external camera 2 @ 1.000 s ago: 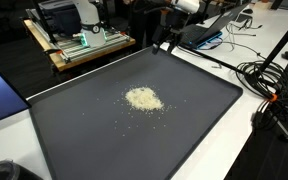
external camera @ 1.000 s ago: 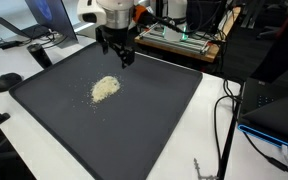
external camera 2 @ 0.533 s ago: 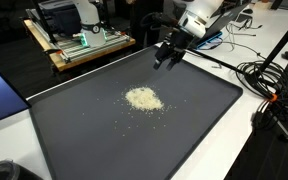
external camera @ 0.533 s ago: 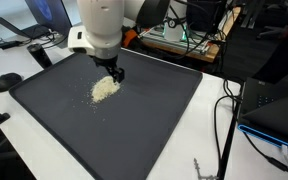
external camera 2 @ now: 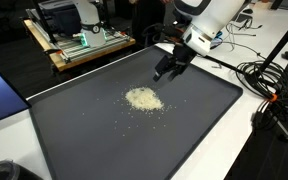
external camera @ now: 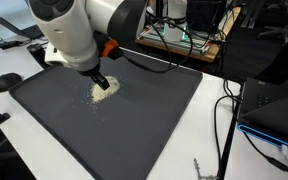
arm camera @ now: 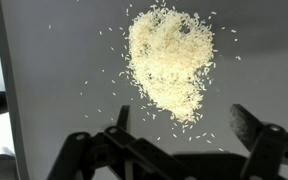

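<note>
Tool (external camera 2: 167, 72) is spread wide and empty; in the wrist view both fingers (arm camera: 246, 122) stand apart with nothing between them. It hangs low over the large dark grey rimmed tray (external camera: 134, 130) on the white desk (external camera: 212, 110).

The small heap of pale uncooked rice grains (external camera 2: 142, 98) lies loose on the tray floor, near the middle. A few stray grains are scattered round it. The wrist view puts the heap (arm camera: 172, 60) just ahead of the fingertips, not between them. An exterior view (external camera: 101, 82) shows the tool still above the tray, with a clear gap to the heap.

My read: approach phase, nothing gripped or pushed yet.

Loose grains won't pinch. Any next move calls for a low, flat contact on the tray floor and a slow stroke through the heap, or grains will spray sideways.
</note>
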Action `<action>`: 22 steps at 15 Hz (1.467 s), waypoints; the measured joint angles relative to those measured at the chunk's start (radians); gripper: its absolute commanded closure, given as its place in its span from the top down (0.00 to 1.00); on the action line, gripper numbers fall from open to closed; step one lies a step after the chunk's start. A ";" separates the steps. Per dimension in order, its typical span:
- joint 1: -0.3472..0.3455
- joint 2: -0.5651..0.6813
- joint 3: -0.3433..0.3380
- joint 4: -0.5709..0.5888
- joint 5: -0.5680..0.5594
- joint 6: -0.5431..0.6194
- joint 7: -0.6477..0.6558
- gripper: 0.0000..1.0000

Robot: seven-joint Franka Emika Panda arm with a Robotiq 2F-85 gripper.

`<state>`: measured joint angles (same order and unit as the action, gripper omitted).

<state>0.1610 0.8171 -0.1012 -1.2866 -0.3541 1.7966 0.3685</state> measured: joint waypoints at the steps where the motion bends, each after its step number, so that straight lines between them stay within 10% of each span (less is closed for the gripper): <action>1: -0.016 0.020 0.001 0.037 0.018 -0.007 -0.035 1.00; 13: -0.124 0.255 0.042 0.405 0.143 -0.186 -0.330 1.00; 22: -0.123 0.186 0.089 0.269 0.223 0.006 -0.155 1.00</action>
<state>0.0377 1.0033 -0.0118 -1.0180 -0.1307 1.8029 0.2132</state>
